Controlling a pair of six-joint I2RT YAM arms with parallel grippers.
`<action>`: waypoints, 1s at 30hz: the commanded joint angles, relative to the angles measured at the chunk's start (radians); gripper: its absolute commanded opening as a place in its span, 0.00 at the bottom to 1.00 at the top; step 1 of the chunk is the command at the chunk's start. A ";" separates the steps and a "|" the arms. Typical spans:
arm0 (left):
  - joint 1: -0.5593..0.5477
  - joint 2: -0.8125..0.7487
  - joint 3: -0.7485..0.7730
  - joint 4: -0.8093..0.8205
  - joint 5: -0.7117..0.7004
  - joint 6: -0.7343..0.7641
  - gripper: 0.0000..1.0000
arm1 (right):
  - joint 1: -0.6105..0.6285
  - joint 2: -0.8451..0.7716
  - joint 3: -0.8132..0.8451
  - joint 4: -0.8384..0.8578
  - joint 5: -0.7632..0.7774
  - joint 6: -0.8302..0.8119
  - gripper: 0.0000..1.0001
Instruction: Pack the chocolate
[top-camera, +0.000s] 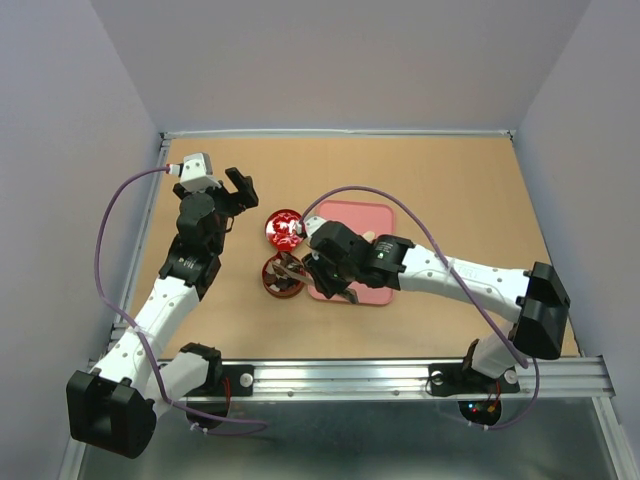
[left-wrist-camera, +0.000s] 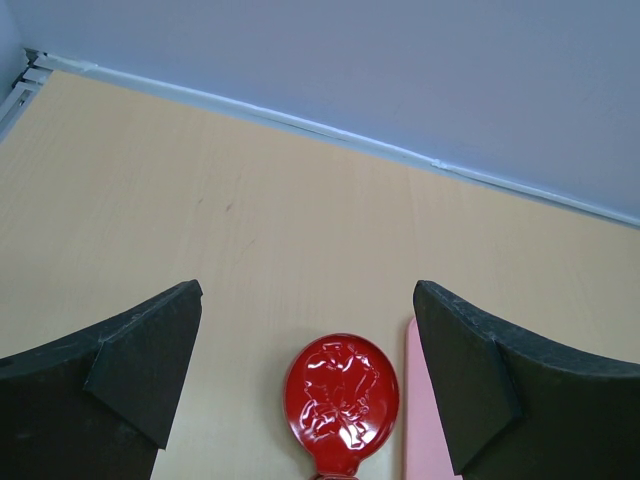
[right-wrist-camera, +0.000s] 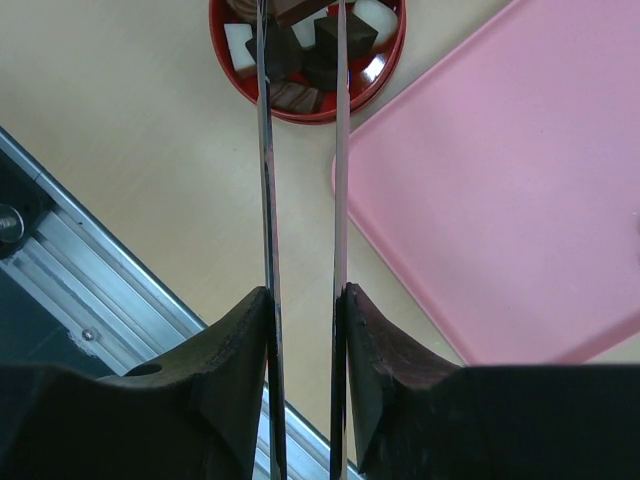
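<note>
— Where is the chocolate (right-wrist-camera: 345, 35) found?

— In the round red tin (right-wrist-camera: 310, 115). Small chunky blocks are seen there, some dark brown and some cream-white, with one striped brown piece by the rim. The tin is set on the matte tan table (right-wrist-camera: 130, 120), just beside a rounded corner of the smooth pink tray (right-wrist-camera: 500, 200).

— How is the right gripper (right-wrist-camera: 303, 300) set?

— Its black fingers (right-wrist-camera: 230, 350) are pressed against thin metal tweezers (right-wrist-camera: 263, 150). The two flat blades are drawn almost parallel, with a narrow gap between them, and are extended over the tin. A brown piece is seen between the tips at the top edge of the wrist view. Whether it is pinched cannot be told.

— And the left gripper (left-wrist-camera: 305, 295)?

— Its wedge-shaped fingers (left-wrist-camera: 140, 370) are spread wide, and nothing is held between them. It is hung above bare table beside the lid (left-wrist-camera: 343, 395), a glossy red disc embossed in relief. The lid is laid flat near the tin, joined to it by a hinge.
</note>
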 joint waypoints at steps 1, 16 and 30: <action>-0.006 -0.015 0.038 0.035 -0.009 0.010 0.99 | 0.005 0.006 0.052 0.054 0.002 -0.020 0.33; -0.006 -0.017 0.038 0.035 -0.009 0.011 0.99 | 0.005 -0.032 0.065 0.056 0.092 -0.020 0.53; -0.006 -0.021 0.039 0.033 -0.003 0.007 0.99 | -0.070 -0.211 -0.065 -0.039 0.324 0.095 0.52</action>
